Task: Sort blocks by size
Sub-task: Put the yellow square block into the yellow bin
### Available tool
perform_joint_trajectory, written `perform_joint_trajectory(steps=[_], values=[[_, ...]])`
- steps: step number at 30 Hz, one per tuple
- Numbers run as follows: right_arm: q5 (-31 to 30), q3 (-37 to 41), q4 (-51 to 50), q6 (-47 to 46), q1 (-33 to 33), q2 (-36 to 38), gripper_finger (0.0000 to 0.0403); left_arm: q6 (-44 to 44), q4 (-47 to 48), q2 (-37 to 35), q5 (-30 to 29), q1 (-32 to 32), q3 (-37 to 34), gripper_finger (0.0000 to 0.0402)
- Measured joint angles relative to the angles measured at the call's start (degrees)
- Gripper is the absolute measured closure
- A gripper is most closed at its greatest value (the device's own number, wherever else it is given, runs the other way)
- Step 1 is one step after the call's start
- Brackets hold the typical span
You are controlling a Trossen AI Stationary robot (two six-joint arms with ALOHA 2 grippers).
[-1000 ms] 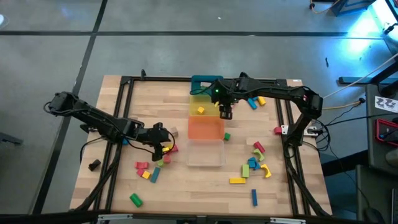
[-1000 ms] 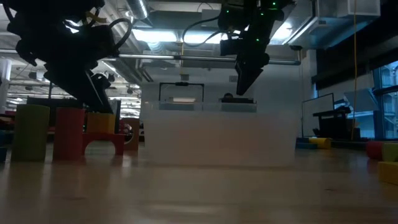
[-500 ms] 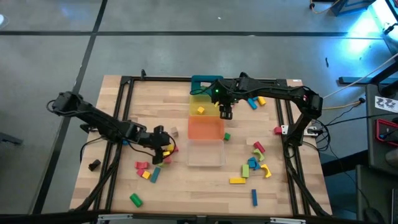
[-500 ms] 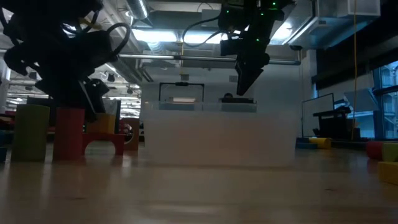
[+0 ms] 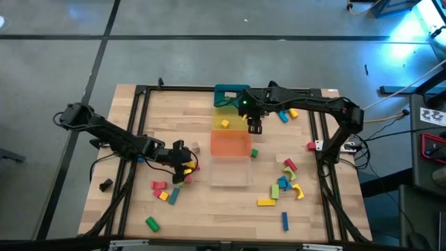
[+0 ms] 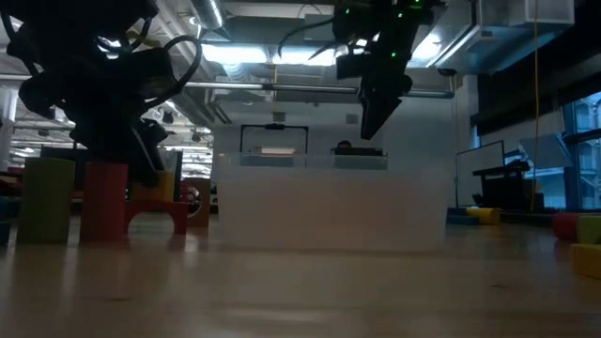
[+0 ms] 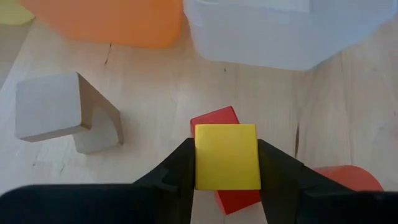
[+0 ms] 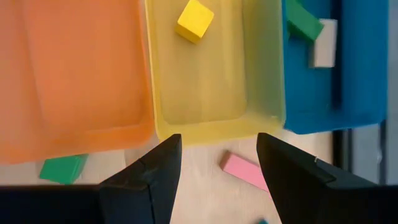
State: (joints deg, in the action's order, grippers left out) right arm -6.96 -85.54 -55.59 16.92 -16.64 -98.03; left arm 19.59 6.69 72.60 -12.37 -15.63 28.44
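The left gripper [image 7: 226,163] jaws pinch the yellow cube [image 7: 226,157] squarely between them, above a red block [image 7: 219,121].

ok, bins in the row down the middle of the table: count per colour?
teal square plastic bin: 1
yellow square plastic bin: 1
orange square plastic bin: 1
clear square plastic bin: 1
total: 4

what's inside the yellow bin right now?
One yellow cube lies in the yellow bin; the rest of the floor that shows is bare. The right gripper hangs open over the bin's rim, and its fingers hide nothing inside.
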Motion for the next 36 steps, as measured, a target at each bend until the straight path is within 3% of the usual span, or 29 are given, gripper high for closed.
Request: perform_joint_trajectory(steps=[8,15,19,25,36], values=[[-4.0,0.0,-6.4,-0.1,3.1,6.6,0.0194,-2.3,0.2,-0.1,0.6,2.0,5.9,0.0284],[-3.9,0.0,-10.8,-4.0,7.3,12.1,0.0194,-14.8,-0.9,-0.1,-0.7,6.3,12.7,0.0284],[-3.5,0.0,-13.2,-9.0,10.0,13.5,0.0194,-21.3,-8.2,0.1,-4.6,11.0,12.9,0.0282],[-3.5,0.0,-15.5,-14.0,13.7,13.6,0.0194,-28.3,-18.8,4.3,-4.6,19.4,12.9,0.0279],[-2.4,0.0,-19.1,-26.0,21.9,13.6,0.0194,-29.8,-34.0,18.4,-4.1,28.2,12.9,0.0276]])
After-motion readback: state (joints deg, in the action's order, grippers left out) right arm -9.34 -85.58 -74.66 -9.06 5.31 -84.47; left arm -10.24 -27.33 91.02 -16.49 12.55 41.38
